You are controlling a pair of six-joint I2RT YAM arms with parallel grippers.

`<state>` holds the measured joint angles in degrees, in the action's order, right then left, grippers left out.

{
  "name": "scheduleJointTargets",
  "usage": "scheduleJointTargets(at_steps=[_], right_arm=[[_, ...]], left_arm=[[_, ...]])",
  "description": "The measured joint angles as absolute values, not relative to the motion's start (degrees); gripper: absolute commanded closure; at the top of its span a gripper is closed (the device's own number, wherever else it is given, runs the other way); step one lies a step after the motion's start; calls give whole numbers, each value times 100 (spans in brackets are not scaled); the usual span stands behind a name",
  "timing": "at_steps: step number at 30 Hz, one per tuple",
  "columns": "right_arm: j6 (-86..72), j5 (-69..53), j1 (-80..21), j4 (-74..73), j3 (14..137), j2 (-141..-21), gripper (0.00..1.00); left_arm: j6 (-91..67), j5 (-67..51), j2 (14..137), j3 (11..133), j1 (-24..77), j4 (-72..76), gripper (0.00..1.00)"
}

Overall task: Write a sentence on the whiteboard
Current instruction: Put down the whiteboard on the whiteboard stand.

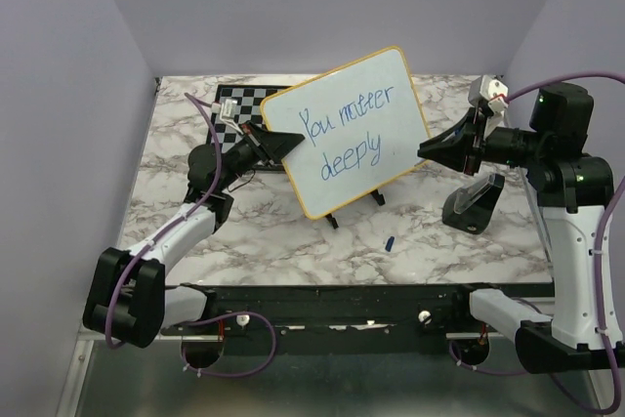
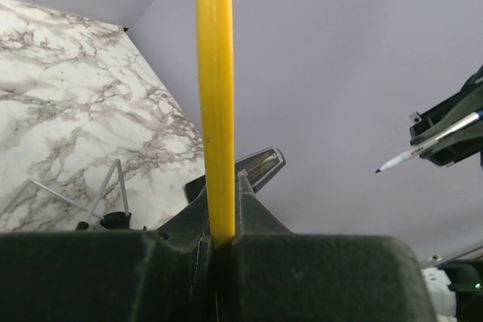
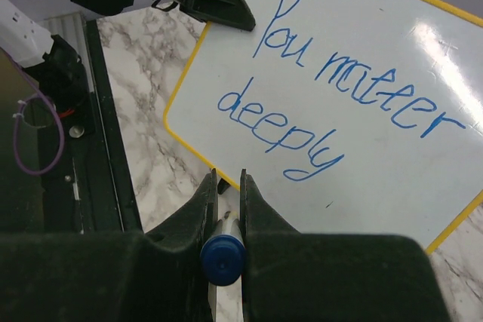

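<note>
Top external view: the whiteboard point(image 1: 386, 70) stands tilted near the middle of the table point(image 1: 195, 241), face toward the camera, partly covering a black-and-white chessboard point(image 1: 244, 100) behind it. Two small black feet point(image 1: 334, 220) show at its lower edge; whether they bear on the table cannot be told.

Writing: the sentence point(image 1: 349, 114) is in blue marker on two lines and reads "You matter" over "deeply". The middle word is loosely formed. The right wrist view confirms the same wording point(image 3: 347, 88).

Left hand point(image 1: 278, 144): clamped on the board's left edge. The left wrist view shows the yellow frame point(image 2: 215, 73) running straight up between its fingers.

Right hand point(image 1: 435, 148): closed on a marker point(image 3: 222, 259), just off the board's right edge. The blue butt end sits between the fingers in its own view. From the left wrist view the marker point(image 2: 430, 145) has a white barrel and its tip is clear of the board. The print on the barrel is too small to read.

Surface: white marble pattern with grey veins. A small blue item point(image 1: 389, 242) lies in front of the board. A black rail point(image 1: 342, 295) runs along the near edge.

Room: plain pale grey-lilac walls on three sides.
</note>
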<state>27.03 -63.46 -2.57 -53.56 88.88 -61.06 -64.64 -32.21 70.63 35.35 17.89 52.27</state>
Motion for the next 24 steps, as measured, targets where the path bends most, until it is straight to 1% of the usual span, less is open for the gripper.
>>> scheduleJointTargets(at_steps=[6, 10, 17, 24], right_arm=[[2703, -6348, -257, -5321, 8799, -6095, 99], [2681, -6351, -257, -5269, 8709, -6099, 100], [2655, -6351, -257, -5225, 8580, -6097, 99], [2641, -6351, -257, -5199, 8473, -6051, 99]], left_arm=[[-5586, -3594, 7041, 3664, 1723, 5061, 100], [-5223, -3627, 7116, 3354, 1669, 5269, 100], [-5358, -3649, 7690, 3068, 1645, 5793, 100], [-5402, -3651, 7699, 3037, 1645, 6027, 100]])
